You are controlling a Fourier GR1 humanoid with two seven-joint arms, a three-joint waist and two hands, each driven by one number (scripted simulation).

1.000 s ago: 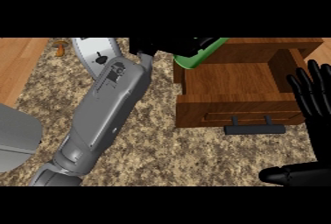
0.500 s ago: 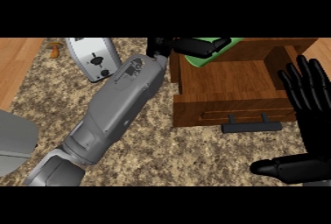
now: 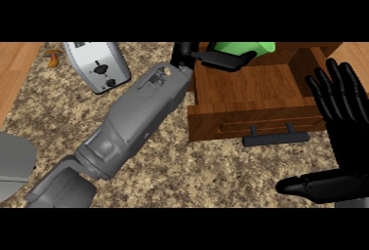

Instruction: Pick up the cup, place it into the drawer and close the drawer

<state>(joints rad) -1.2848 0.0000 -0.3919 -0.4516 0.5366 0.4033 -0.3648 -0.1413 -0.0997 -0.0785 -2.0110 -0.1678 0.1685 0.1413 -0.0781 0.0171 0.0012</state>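
Head view. Holds green cup (image 3: 252, 47) in left hand (image 3: 215, 58), fingers curled round it, at far edge of table (image 3: 180, 171), over back end of open wooden drawer (image 3: 252, 93); cannot tell if touching drawer floor. Rests right hand (image 3: 344, 122) at right edge beside drawer, fingers straight and spread, holding nothing. Shows toaster (image 3: 97, 66) toward far-left corner, apart from drawer.
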